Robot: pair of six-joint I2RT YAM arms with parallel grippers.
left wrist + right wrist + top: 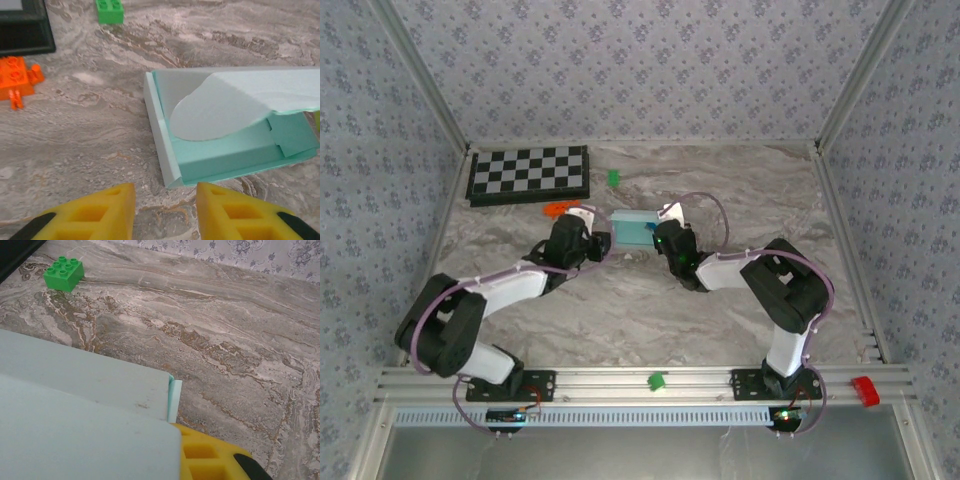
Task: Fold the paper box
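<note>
The paper box point(633, 230) lies mid-table as a pale blue-green, half-formed tray. In the left wrist view the paper box point(225, 150) has its walls up, and its lid panel with a rounded tab point(220, 107) hangs raised over the inside. My left gripper point(165, 200) stands open just short of the box's near corner, nothing between its yellow fingers point(102, 212). My left gripper point(597, 240) is at the box's left side and my right gripper point(659, 237) at its right. In the right wrist view the lid card point(85, 410) covers one finger; the other yellow finger point(210, 460) presses against its edge.
The black-and-white checkerboard point(529, 175) lies at the back left. A green brick point(613, 178) sits behind the box, and orange bricks point(558, 209) sit to its left. Another green brick point(657, 381) and a red piece point(864, 391) rest on the front rail.
</note>
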